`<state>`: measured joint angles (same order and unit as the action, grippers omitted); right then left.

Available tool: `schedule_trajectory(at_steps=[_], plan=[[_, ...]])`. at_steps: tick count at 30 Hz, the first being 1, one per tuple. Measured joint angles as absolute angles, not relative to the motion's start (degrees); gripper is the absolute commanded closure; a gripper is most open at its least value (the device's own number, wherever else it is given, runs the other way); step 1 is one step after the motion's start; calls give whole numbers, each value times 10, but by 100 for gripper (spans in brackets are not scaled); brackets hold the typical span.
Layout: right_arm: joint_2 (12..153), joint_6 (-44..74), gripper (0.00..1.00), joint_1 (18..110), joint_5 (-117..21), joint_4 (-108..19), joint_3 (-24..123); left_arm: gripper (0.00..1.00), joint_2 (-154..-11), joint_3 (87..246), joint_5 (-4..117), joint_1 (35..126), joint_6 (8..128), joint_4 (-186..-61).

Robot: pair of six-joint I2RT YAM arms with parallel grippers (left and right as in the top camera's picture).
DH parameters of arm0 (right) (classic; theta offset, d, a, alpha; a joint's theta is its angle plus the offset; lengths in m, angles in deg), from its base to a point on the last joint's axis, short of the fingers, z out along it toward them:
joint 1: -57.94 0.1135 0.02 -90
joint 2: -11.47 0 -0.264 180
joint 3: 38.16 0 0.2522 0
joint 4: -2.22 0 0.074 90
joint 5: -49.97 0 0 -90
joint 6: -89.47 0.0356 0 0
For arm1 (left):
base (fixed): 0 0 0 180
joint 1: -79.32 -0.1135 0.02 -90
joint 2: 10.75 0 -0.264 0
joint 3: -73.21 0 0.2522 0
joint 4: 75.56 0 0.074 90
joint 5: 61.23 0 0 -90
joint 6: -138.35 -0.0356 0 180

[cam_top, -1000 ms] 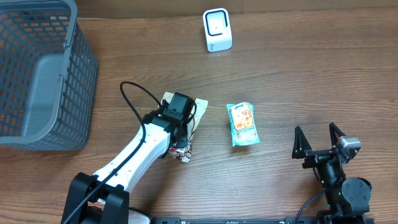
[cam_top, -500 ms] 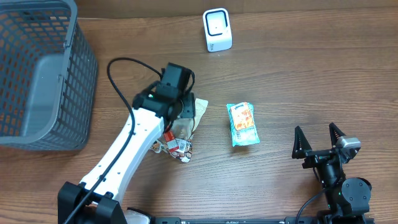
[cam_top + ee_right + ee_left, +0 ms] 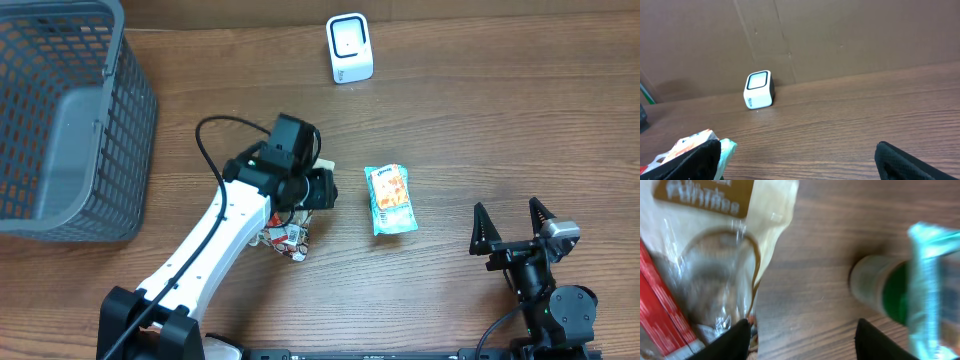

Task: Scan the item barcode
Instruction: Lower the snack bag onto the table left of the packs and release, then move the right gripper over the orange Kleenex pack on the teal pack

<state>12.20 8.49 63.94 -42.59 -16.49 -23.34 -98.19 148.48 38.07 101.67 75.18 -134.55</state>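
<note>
White left arm [image 3: 215,240] with black cable [image 3: 198,138]; all-black right arm [image 3: 545,275].

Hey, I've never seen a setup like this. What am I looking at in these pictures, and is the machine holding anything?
These are two robot arms at a wooden table, each ending in a two-finger pincer. One picture looks down from above; the other two come from cameras on the wrists. On the table lie a grey basket, a white barcode scanner, a teal and orange packet, and a small pile of packets partly under the left arm. The left pincer hangs between pile and teal packet, fingers apart, nothing between them. The right pincer stands wide open and empty.
</note>
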Motion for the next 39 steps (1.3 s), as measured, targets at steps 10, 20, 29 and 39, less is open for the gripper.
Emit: schedule_trajectory(at_steps=[10, 20, 29, 39], plan=[[122, 85, 0, 639, -426, -165, -233, 61, -982, 1457, 380, 1018, 767, -1336], [122, 85, 0, 639, -426, -165, -233, 16, -982, 1512, 396, 1017, 769, -1335], [122, 85, 0, 639, -426, -165, -233, 0, -982, 1550, 317, 940, 755, -1327], [122, 127, 0, 639, -460, -157, -233, 0, -982, 1550, 267, 888, 747, -1341]])
